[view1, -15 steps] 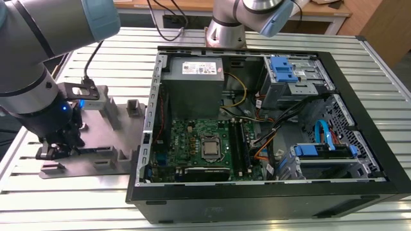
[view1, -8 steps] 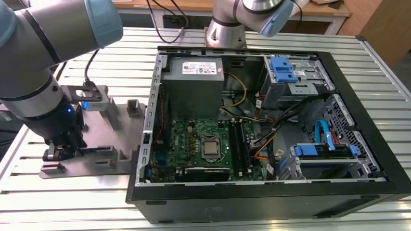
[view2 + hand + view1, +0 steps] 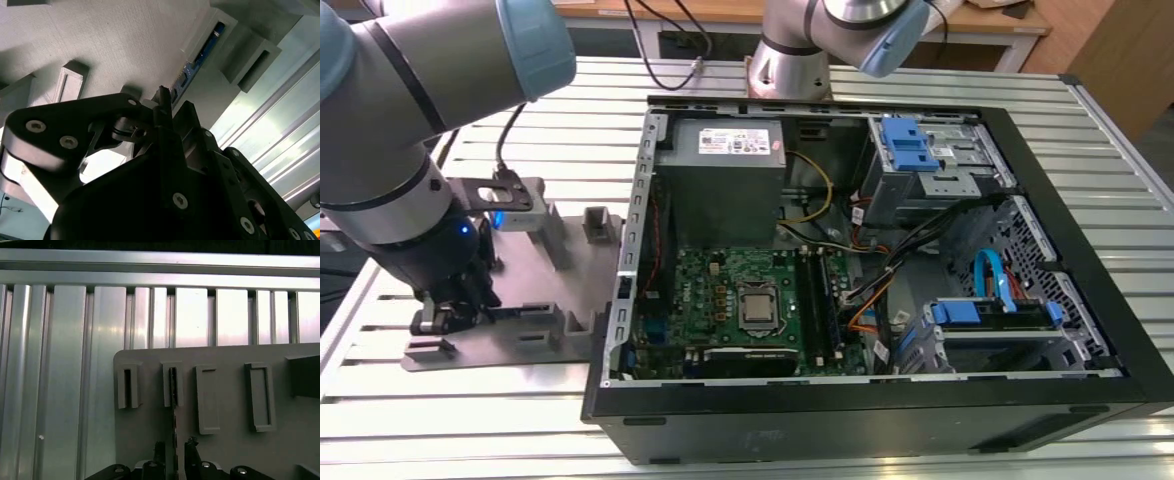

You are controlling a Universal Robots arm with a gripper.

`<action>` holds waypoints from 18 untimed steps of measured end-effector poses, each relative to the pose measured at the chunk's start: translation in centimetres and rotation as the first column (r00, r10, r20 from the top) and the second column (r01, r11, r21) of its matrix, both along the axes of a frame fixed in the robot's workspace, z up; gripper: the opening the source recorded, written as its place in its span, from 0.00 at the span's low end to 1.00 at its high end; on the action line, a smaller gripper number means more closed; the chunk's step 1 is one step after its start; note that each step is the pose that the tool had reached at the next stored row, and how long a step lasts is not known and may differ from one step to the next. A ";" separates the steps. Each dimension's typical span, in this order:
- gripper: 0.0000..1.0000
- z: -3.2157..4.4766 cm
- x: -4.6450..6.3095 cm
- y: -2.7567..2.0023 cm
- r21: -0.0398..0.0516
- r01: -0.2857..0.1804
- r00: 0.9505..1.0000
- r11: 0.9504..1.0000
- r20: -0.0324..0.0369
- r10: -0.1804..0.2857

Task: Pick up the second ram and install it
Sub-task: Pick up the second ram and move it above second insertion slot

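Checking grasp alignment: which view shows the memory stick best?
The second wrist view: the memory stick shows its blue face, standing in a holder. The first wrist view has it edge-on between the fingers of the tool. In the exterior view the tool sits at the holder.

Ribbed aluminium table, wooden bench behind

The scene was brightly and evenly lit. Strong glare was thrown off the table slats in the first wrist view; the computer case interior was left dimmer.
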State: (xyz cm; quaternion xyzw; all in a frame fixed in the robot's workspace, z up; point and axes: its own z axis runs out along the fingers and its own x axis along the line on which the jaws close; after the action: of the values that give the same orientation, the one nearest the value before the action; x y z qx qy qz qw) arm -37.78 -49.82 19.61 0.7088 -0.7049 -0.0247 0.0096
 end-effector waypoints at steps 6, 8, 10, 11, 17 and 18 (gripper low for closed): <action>0.11 0.00 0.0 0.00 0.002 0.000 1.000 1.000 0.000 0.000; 0.11 0.00 0.0 0.00 0.003 0.000 1.000 1.000 0.000 0.000; 0.11 0.00 0.0 0.00 0.005 0.000 1.000 1.000 0.000 0.000; 0.11 0.00 0.0 0.00 0.005 0.000 1.000 1.000 0.000 0.000; 0.11 0.00 0.0 0.00 0.007 0.000 1.000 1.000 0.000 0.000; 0.11 0.00 0.0 0.00 0.007 0.000 1.000 1.000 0.000 0.000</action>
State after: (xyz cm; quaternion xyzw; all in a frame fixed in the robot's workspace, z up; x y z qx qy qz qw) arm -37.78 -49.82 19.61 0.7089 -0.7048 -0.0270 0.0072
